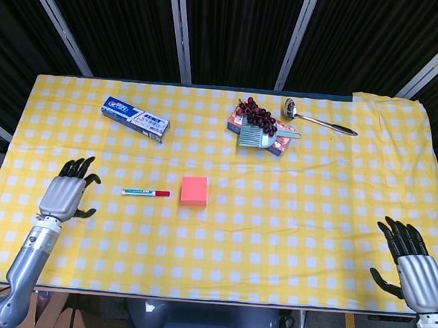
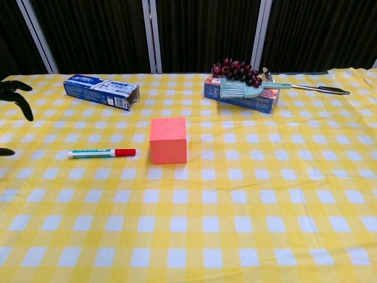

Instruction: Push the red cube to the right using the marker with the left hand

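The red cube (image 1: 194, 190) (image 2: 168, 140) stands near the middle of the yellow checked table. Just left of it lies the marker (image 1: 145, 193) (image 2: 101, 153), white and green with a red cap pointing at the cube; a small gap separates them. My left hand (image 1: 69, 190) hovers over the table's left side, well left of the marker, fingers spread and empty. Only its dark fingertips (image 2: 16, 97) show at the left edge of the chest view. My right hand (image 1: 412, 266) is open by the table's near right corner, holding nothing.
A blue toothpaste box (image 1: 135, 119) (image 2: 101, 91) lies at the back left. At the back right sit a box (image 1: 278, 142) with dark grapes (image 1: 255, 114) and a teal brush (image 2: 241, 89) on it, and a metal ladle (image 1: 317, 119).
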You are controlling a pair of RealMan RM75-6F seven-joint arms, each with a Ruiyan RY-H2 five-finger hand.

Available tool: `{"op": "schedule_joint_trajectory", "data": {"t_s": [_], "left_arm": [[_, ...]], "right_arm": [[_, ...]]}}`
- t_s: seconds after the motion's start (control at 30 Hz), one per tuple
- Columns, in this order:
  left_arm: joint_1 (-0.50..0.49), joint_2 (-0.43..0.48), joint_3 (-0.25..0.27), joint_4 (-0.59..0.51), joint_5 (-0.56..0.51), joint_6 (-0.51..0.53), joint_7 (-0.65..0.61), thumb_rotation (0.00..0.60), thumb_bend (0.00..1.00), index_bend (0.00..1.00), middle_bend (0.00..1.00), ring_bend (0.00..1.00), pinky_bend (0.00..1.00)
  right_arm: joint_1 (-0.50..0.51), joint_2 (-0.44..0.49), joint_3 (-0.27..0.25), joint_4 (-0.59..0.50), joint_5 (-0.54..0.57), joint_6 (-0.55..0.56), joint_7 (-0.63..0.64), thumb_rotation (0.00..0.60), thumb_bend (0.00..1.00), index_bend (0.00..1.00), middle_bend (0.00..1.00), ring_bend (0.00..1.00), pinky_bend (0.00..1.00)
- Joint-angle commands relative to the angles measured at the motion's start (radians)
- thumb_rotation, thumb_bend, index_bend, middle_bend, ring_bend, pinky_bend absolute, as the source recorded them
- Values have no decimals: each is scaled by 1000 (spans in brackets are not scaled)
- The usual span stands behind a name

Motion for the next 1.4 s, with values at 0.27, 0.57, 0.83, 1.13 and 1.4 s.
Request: {"op": "schedule_joint_trajectory", "data": {"t_s": [0.27, 0.57, 0.83, 1.13, 1.4], "left_arm": [[-180, -215, -45, 155, -246, -73, 201, 600, 298, 402, 1, 0, 16], [-240, -284, -43, 213, -326, -65, 249, 600, 373, 433, 14, 0, 16], [-264, -320, -30, 257, -370, -61, 257, 600, 375, 442, 17, 0, 16], [-290, -352, -28, 295, -379, -62, 254, 600, 375, 450, 19, 0, 16], [-309, -386, -16, 330, -406, -62, 273, 600, 397, 474, 23, 0, 16]], "right_arm": [[2, 6, 0, -1, 1, -2, 21, 600, 342, 0, 0, 0, 45], [2, 8, 0, -1, 0, -1, 33, 600, 341, 0, 0, 0, 45], [2, 9, 0, -3, 0, 0, 35, 600, 342, 0, 0, 0, 45], [2, 10, 1, -5, 2, -1, 37, 600, 342, 0, 0, 0, 45], [1, 11, 1, -5, 2, 2, 41, 600, 342, 0, 0, 0, 45]]}}
